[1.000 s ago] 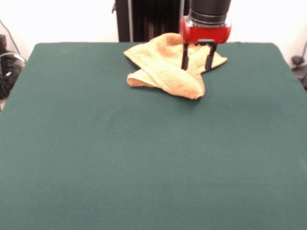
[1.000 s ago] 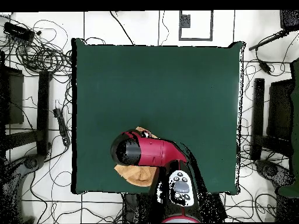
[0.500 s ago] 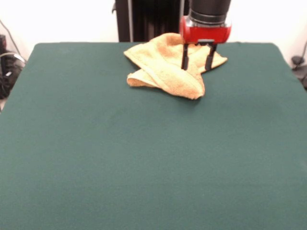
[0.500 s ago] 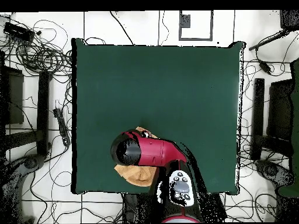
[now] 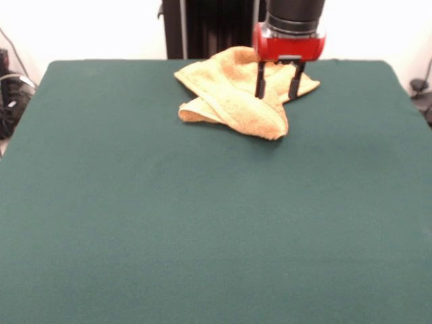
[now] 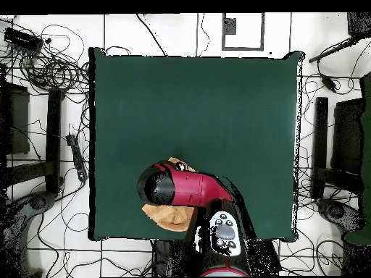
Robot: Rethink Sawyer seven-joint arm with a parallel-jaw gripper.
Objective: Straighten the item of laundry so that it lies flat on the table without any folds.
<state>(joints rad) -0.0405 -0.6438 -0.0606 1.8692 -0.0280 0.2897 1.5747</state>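
The yellow-orange towel [image 5: 233, 91] lies crumpled and folded over itself at the far side of the green table [image 5: 202, 223], near the robot's pedestal. My gripper [image 5: 277, 94] hangs over the towel's right part, fingers open and spread, tips down at the cloth, holding nothing. In the overhead view the red arm [image 6: 185, 187] covers most of the towel [image 6: 168, 216]; only its edges show beside the arm near the table's bottom edge [image 6: 116, 237].
Cables and stands lie on the floor round the table [image 6: 43, 65]. The black pedestal [image 5: 202, 27] stands right behind the towel.
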